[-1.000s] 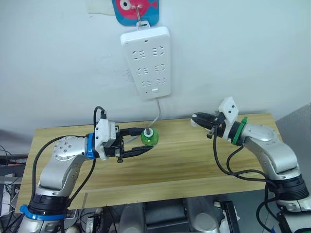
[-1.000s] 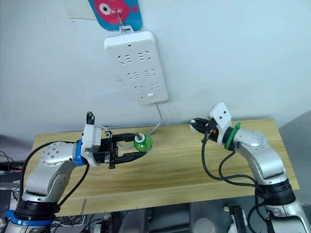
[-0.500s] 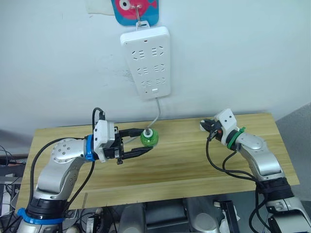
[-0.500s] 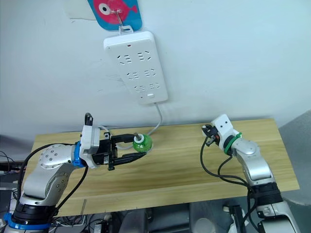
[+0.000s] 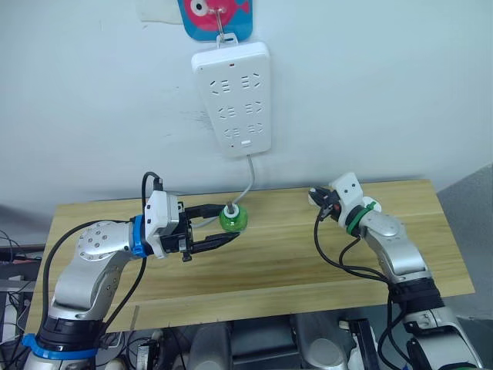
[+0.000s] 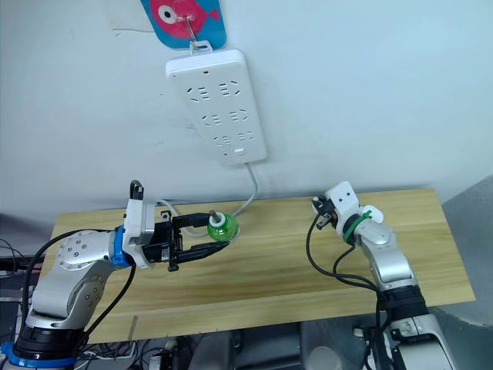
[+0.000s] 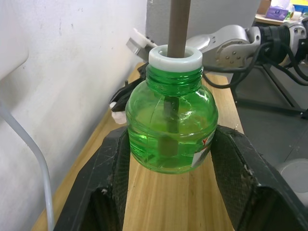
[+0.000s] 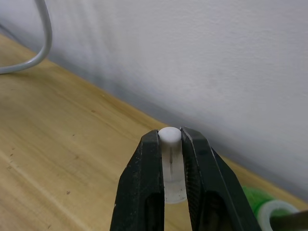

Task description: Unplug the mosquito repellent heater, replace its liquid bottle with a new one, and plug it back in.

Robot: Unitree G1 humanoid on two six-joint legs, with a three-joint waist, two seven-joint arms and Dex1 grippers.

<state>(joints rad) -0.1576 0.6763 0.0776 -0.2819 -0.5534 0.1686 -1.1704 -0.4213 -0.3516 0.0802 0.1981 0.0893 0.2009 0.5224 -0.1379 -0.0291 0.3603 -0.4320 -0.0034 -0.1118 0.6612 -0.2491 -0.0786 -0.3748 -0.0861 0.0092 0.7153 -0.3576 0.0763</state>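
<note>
A green liquid bottle (image 5: 233, 219) with a white collar and a brown wick sits between the black fingers of my left gripper (image 5: 229, 224), well above the wooden table (image 5: 293, 258). In the left wrist view both fingers press the bottle's (image 7: 171, 127) sides. My right gripper (image 5: 314, 194) is near the table's back edge, shut on a small white cap (image 8: 170, 139). A second green bottle (image 8: 262, 202) appears in the right wrist view. The mosquito repellent heater is on the table behind my right wrist.
A long white power strip (image 5: 233, 96) hangs on the wall from a hook with a fish picture (image 5: 214, 17). Its white cable (image 5: 248, 181) runs down to the table behind the bottle. The wall stands right behind the table's back edge.
My right arm has drawn in, its forearm swinging more upright, while its gripper keeps the cap near the back edge. The left gripper and bottle have shifted slightly left.
</note>
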